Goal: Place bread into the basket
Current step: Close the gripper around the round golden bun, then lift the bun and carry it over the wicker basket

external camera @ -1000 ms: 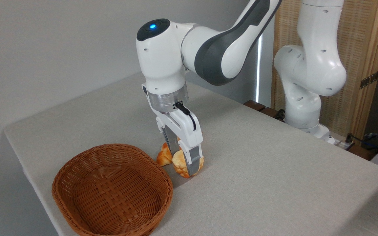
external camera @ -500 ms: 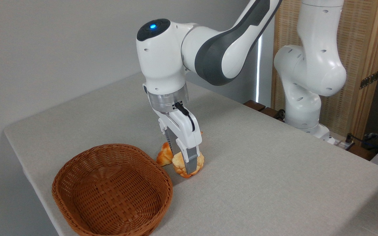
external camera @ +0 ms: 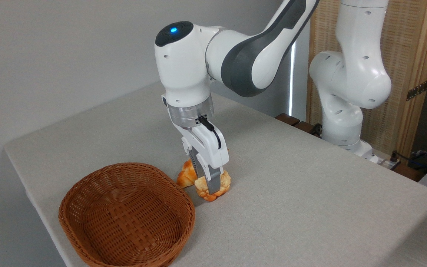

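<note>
Pale grey cloth covers the table [external camera: 310,207], which is set against a plain grey wall, with a wooden slatted screen [external camera: 402,55] seen at the right behind the arm's base.

On this cloth, just right of the basket's far end, the bread [external camera: 203,187] is found: a knobbly braided loaf, cream on top and golden-orange low down, sitting at table level; whether it is raised off the cloth cannot be told. It is pinched by the gripper [external camera: 213,185], whose jaws are drawn in against its sides, the nearer grey finger lying across its front. The gripper points straight down from the white wrist.

Just behind and to the left, more orange bread [external camera: 186,176] is partly hidden by the fingers; whether it touches or is joined to the held part cannot be told.

The basket [external camera: 87,196], oval and reddish-brown, is placed at the near left, its rim close to the loaf. Its near edge runs out of view at the bottom, and its left side lies near the table's left edge.

Open cloth is left to the right of the loaf and behind the arm, up to the far edge and rounded left corner.

Counted: one basket, one arm; whether the bread is one piece or more cannot be told.
</note>
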Robot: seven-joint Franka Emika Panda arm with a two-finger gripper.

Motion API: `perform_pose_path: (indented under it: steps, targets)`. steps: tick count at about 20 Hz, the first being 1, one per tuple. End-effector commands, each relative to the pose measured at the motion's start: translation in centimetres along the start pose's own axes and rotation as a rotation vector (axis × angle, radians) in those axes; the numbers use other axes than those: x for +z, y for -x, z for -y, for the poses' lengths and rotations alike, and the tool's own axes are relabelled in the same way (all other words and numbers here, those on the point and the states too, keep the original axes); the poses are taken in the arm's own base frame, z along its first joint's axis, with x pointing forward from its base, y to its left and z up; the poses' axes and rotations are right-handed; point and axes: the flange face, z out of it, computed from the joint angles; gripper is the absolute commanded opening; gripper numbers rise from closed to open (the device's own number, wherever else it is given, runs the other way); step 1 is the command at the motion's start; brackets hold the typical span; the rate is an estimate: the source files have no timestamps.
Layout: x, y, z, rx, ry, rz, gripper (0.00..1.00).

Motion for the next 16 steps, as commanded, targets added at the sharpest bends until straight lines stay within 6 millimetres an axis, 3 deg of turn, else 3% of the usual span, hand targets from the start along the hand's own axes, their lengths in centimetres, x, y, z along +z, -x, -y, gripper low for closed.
perform_pose_path:
  steps: [1,4,10,13,16]
  targets:
    - [-0.5,0.5,0.2,0.005,-0.01,-0.021,0.32]
    - [-1.5,0.8,0.1,0.0,-0.002,-0.026,0.33]
    - [-6.5,0.1,-0.1,-0.013,0.041,-0.074,0.36]
    - [-10.1,-0.5,0.4,-0.02,0.0,-0.151,0.38]
    - [-11.7,-1.2,1.4,-0.035,-0.061,-0.222,0.39]
